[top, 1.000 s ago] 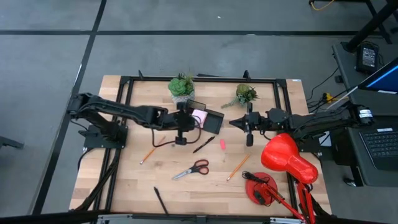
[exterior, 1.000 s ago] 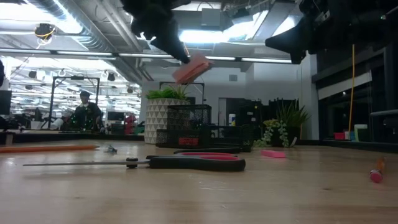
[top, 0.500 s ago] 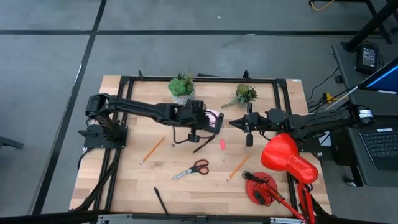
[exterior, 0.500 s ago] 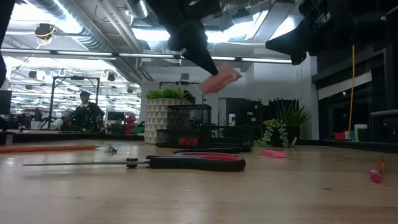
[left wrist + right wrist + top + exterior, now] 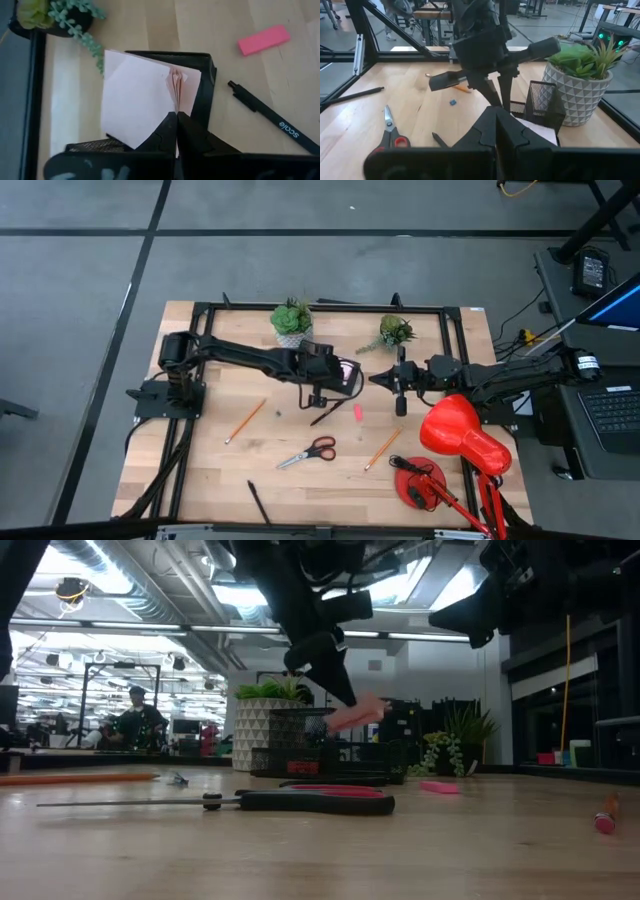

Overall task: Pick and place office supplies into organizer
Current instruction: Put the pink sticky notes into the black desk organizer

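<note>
The wooden table [image 5: 300, 480] carries everything, with the red desk lamp [image 5: 455, 435] the biggest item, at four o'clock from the table's middle. The left arm [image 5: 240, 358] reaches in from nine o'clock across to the centre. Its gripper [image 5: 322, 392] hangs over the black organizer [image 5: 345, 375], fingers clamped together on a corner of the pink sticky-note pad [image 5: 145, 100]. In the left wrist view the pad hangs open like a fan just above the organizer's low tray, and in the low view it sits tilted in the air, level with the top of the mesh compartment [image 5: 305, 735].

The right arm [image 5: 500, 380] comes in from three o'clock and waits with its gripper [image 5: 400, 395] just right of the organizer, fingers pressed together with nothing between them.

Two potted plants stand at twelve o'clock: the larger one [image 5: 291, 321] in a white patterned pot beside the organizer's back, the smaller one [image 5: 393, 332] towards one o'clock.

On the bare wood, the red-handled scissors [image 5: 308, 451] lie at six o'clock from the organizer. One pencil [image 5: 244, 421] lies at eight o'clock, the other [image 5: 382, 448] at five o'clock. A black pen [image 5: 327, 413] lies just under the left gripper, and a second [image 5: 258, 501] near the front edge at seven o'clock. A small pink eraser [image 5: 357, 412] lies beside the first pen.
</note>
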Controlling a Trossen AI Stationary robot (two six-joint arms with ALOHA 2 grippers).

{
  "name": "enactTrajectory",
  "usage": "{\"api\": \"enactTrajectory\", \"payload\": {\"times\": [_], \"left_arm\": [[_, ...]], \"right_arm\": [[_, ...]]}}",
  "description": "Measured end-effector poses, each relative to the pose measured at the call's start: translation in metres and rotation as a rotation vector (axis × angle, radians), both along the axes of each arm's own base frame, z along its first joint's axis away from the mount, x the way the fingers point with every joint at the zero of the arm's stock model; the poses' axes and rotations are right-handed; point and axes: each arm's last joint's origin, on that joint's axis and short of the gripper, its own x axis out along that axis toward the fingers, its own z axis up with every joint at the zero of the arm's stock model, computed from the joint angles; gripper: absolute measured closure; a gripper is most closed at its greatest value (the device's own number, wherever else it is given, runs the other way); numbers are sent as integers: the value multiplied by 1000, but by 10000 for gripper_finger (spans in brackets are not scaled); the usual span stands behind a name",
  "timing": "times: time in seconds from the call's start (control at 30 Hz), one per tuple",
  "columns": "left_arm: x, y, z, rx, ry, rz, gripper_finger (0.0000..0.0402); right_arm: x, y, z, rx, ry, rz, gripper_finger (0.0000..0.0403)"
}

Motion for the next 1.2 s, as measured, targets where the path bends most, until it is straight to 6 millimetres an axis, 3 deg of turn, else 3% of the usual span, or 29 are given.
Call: {"api": "enactTrajectory", "payload": {"times": [0.4,0.67,1.2], "left_arm": [[5,4,-1,-21,-45,-8,400],[10,7,-23,-43,11,-27,400],[14,21,-42,-63,48,17,400]], "right_arm": [[0,0,-1,0,11,-2,400],[0,0,-2,0,22,-1,400],[-1,0,-3,0,33,0,400]]}}
